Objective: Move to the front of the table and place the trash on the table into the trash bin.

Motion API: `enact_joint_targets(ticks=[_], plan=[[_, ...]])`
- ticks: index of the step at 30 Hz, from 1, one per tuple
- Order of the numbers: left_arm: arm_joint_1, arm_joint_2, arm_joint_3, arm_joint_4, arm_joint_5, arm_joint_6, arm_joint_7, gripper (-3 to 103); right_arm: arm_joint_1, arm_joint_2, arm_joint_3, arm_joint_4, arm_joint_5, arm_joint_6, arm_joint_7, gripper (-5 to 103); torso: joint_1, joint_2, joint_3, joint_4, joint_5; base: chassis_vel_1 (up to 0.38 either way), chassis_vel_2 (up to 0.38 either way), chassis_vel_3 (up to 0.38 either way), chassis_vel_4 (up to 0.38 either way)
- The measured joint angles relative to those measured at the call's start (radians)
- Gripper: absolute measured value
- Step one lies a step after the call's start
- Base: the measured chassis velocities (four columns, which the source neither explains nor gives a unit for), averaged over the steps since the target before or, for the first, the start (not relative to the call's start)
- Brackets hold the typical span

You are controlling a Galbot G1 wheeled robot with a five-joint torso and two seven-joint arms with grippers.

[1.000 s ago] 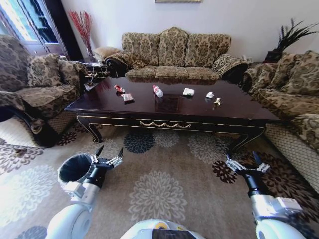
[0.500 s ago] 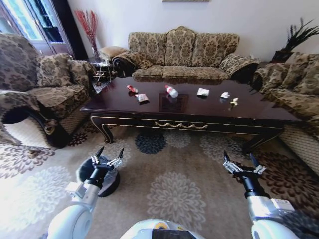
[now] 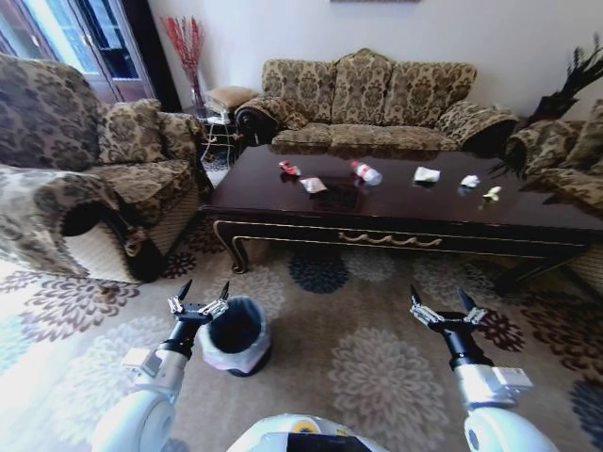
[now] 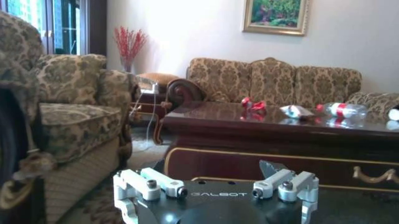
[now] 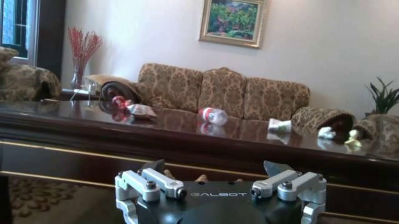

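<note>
Approach step, by my read: your left gripper point(image 3: 199, 299) and right gripper point(image 3: 443, 307) hung released, short of the table point(image 3: 396, 209); next, close on the trash point(image 3: 367, 173).

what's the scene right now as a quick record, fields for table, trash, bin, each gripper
table: dark glossy coffee table ahead of the robot, sofas around it
trash: red wrapper, red-and-white wrapper, bottle lying on its side, white wads, yellowish scrap, all on the tabletop
trash bin: bag-lined bin on the carpet, beside the left arm
left gripper: open, empty, raised over the carpet at the bin's rim
right gripper: open, empty, raised over the carpet short of the table
task state: nothing picked up yet
</note>
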Motion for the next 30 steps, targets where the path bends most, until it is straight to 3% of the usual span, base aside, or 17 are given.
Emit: enact_joint_targets(ticks=[9, 13, 15, 16, 18, 21, 30], plan=[[-0.01, 0.007, -0.004, 0.044, 0.008, -0.018, 0.003, 100, 0.02, -0.005, -0.016, 0.015, -0.003, -0.039, 0.007, 100, 0.0, 0.0, 0.0, 0.0, 0.001, 0.038, 0.013, -0.018, -0.019], [-0.045, 0.04, 0.019, 0.112, -0.035, 0.018, -0.006, 100, 0.034, -0.012, -0.039, 0.018, -0.011, -0.061, 0.026, 100, 0.0, 0.0, 0.0, -0.0001, 0.0007, -0.015, -0.016, 0.012, 0.011], [-0.064, 0.074, 0.027, 0.131, -0.063, 0.069, -0.032, 100, 0.033, -0.017, -0.048, 0.025, -0.015, -0.069, 0.032, 100, 0.0, 0.0, 0.0, -0.0002, 0.0003, 0.0, 0.0, 0.0, 0.0], [-0.083, 0.114, 0.029, 0.155, -0.102, 0.12, -0.051, 100, 0.03, -0.023, -0.055, 0.033, -0.024, -0.075, 0.04, 100, 0.0, 0.0, 0.0, 0.0, -0.0001, 0.0, 0.0, 0.0, 0.0], [-0.089, 0.126, 0.029, 0.164, -0.112, 0.132, -0.053, 100, 0.029, -0.024, -0.056, 0.034, -0.027, -0.075, 0.043, 100, 0.0, 0.0, 0.0, -0.0001, 0.0001, 0.0, 0.0, 0.0, 0.0], [-0.129, 0.183, 0.035, 0.23, -0.137, 0.207, -0.035, 100, 0.028, -0.018, -0.045, 0.036, -0.051, -0.076, 0.068, 100, 0.0, 0.0, 0.0, -0.0002, 0.0003, 0.0, 0.0, 0.0, 0.0], [-0.257, 0.228, 0.117, 0.371, -0.145, 0.317, -0.005, 100, 0.014, 0.016, 0.029, 0.033, -0.058, -0.044, 0.084, 100, 0.0, 0.0, 0.0, -0.0003, 0.0, 0.0, 0.0, 0.0, 0.0]])
